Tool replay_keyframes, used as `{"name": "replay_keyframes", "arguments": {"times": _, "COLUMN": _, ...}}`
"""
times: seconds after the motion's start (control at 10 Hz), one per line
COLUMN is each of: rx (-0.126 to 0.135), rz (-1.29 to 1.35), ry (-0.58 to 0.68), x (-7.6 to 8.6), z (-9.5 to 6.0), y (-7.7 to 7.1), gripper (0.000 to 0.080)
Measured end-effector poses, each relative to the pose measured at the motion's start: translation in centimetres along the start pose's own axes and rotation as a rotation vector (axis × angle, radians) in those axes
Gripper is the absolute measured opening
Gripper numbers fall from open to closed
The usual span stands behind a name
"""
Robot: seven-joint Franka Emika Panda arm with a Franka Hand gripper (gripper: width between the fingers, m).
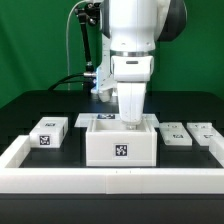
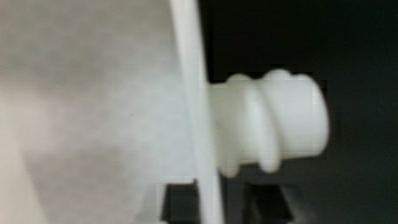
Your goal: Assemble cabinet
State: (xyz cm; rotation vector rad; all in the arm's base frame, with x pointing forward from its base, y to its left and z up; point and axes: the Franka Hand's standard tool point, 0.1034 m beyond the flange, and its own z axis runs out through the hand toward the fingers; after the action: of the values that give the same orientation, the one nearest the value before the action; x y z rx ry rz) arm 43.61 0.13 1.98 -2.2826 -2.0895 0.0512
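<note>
The cabinet's white boxy body [image 1: 122,148] stands at the table's front middle, with a tag on its near face. My gripper [image 1: 130,120] comes straight down onto the body's back edge. In the wrist view a thin white wall [image 2: 192,100] of the body runs edge-on between my two dark fingers [image 2: 178,205]. My gripper [image 2: 226,205] is closing on that wall. A ribbed white knob [image 2: 276,120] sticks out from one side of the wall, and a broad white face [image 2: 89,110] fills the other side.
A small white tagged block [image 1: 48,133] lies at the exterior view's left of the body. Two flat tagged panels [image 1: 178,135] [image 1: 203,130] lie at its right. A low white rim [image 1: 110,182] frames the black table.
</note>
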Motion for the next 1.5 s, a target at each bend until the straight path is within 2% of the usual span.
{"name": "replay_keyframes", "arguments": {"times": 0.1, "rx": -0.008, "rz": 0.001, "ry": 0.001, "x": 0.0, "z": -0.1, "y": 0.2, "gripper": 0.0037}}
{"name": "replay_keyframes", "arguments": {"times": 0.6, "rx": -0.010, "rz": -0.001, "ry": 0.001, "x": 0.0, "z": -0.1, "y": 0.3, "gripper": 0.0037}}
{"name": "replay_keyframes", "arguments": {"times": 0.9, "rx": -0.030, "rz": -0.018, "ry": 0.004, "x": 0.2, "z": -0.4, "y": 3.2, "gripper": 0.0037}}
{"name": "replay_keyframes", "arguments": {"times": 1.1, "rx": -0.042, "rz": -0.018, "ry": 0.008, "x": 1.0, "z": -0.5, "y": 4.7, "gripper": 0.0037}}
{"name": "replay_keyframes", "arguments": {"times": 1.2, "rx": -0.041, "rz": -0.009, "ry": 0.013, "x": 1.9, "z": -0.4, "y": 5.2, "gripper": 0.0037}}
{"name": "replay_keyframes", "arguments": {"times": 1.3, "rx": -0.049, "rz": -0.013, "ry": 0.019, "x": 3.4, "z": -0.4, "y": 5.8, "gripper": 0.0037}}
{"name": "replay_keyframes", "arguments": {"times": 1.4, "rx": -0.067, "rz": -0.045, "ry": 0.021, "x": 4.0, "z": -0.4, "y": 6.1, "gripper": 0.0037}}
{"name": "replay_keyframes", "arguments": {"times": 1.5, "rx": -0.064, "rz": -0.042, "ry": 0.019, "x": 3.9, "z": -0.4, "y": 6.0, "gripper": 0.0037}}
